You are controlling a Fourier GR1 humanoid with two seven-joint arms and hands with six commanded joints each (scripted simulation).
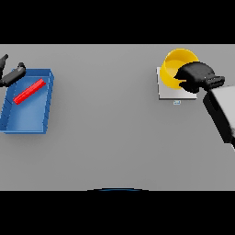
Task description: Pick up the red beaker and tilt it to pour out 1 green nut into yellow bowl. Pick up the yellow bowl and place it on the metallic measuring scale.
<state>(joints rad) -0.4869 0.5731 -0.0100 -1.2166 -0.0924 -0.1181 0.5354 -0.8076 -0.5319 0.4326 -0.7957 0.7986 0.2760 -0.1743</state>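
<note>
Fingers (13, 73) of the left hand (10, 75): dark, lying long and fairly straight at the far left edge, holding nothing. Most of that hand is cut off by the frame; only the fingers and one raised tip show, reaching over the upper left corner of the tray (27, 124).

Tray: blue, shallow, walled, set at a slight tilt on the table (105, 128). Inside it, in the upper half, lies a red beaker (29, 91), on its side and slantwise, looking like a flat red bar. Its mouth and any contents cannot be made out. No part of the hand touches it as far as can be seen.

Middle of the table: bare grey.

Right side: yellow bowl (174, 69) sitting on the scale (170, 94), a pale square plate with a small display at its near edge. The bowl covers most of the plate. The bowl's inside is partly hidden; no nut can be made out in it.

Right hand (198, 75): dark, curled over the bowl's right rim, thumb and fingers closed about it. It hides that side of the bowl. The pale forearm runs off at the right edge.
</note>
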